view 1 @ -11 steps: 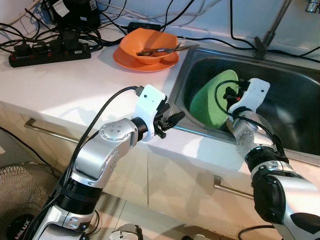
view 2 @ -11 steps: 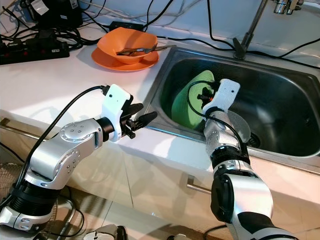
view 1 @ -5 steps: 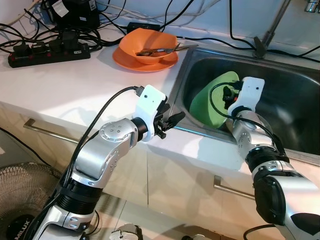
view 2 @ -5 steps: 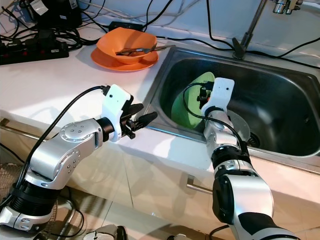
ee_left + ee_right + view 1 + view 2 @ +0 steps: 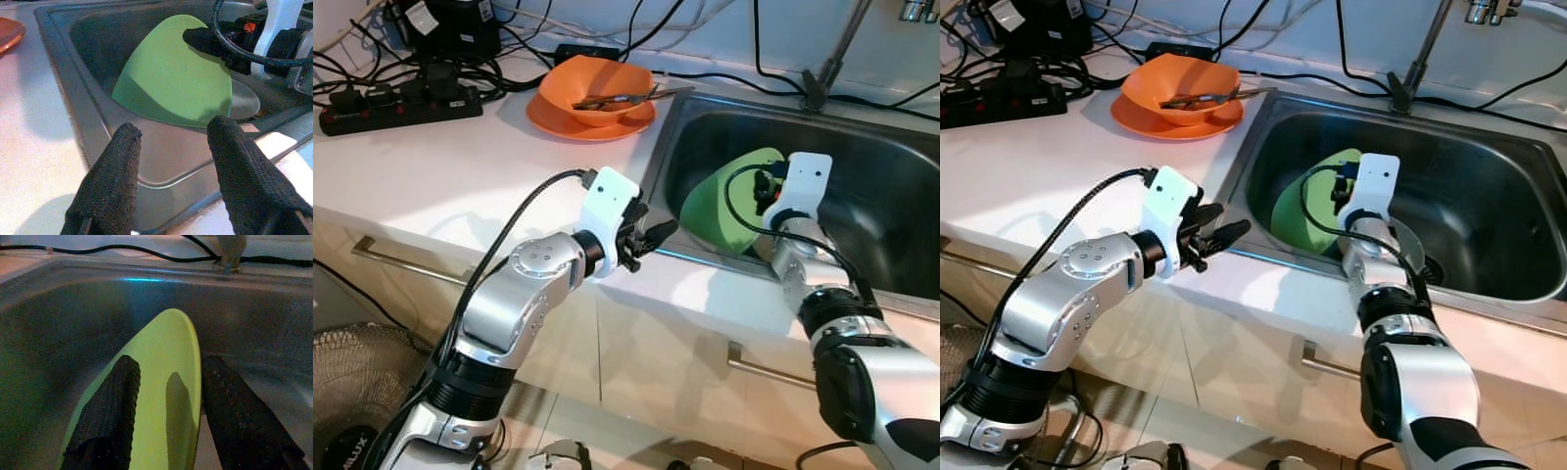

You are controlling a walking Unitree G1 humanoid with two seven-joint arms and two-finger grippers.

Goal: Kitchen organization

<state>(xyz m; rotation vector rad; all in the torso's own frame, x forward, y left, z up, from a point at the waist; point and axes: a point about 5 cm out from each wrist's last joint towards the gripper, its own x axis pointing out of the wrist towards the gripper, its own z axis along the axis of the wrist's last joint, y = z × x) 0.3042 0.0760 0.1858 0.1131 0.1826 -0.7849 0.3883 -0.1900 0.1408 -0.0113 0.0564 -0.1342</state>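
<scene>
Since a second ago: right gripper (image 5: 164, 401) has pushed further along the green round plastic plate (image 5: 729, 201), its white wrist housing now up by the plate's top edge; plate tipped slightly flatter; left arm unchanged apart from camera shift.

Item 1, green plate: stands on edge inside the stainless steel sink basin (image 5: 891, 186), leaning away from the basin's 9 o'clock wall, lower edge at the basin floor.

Item 2, right gripper: fingers parted moderately and straddling the plate's rim, one each side; whether the pads actually press it cannot be told. Judged purpose: setting the plate down in the sink.

Item 3, left gripper (image 5: 651, 237): hovers above the counter lip at the basin's 8 o'clock corner, fingers moderately apart, holding nothing; probably waiting to steady the plate.

Item 4, orange bowl on orange plate (image 5: 597, 93): on the counter at the basin's 10 o'clock, cutlery inside.

Surface: pale pink-white worktop (image 5: 460, 162), matte, sunlit. Black power strip (image 5: 401, 103) and tangled cables at 11 o'clock; tap stem (image 5: 832, 59) behind the basin; drawer fronts with bar handles (image 5: 406, 264) below.
</scene>
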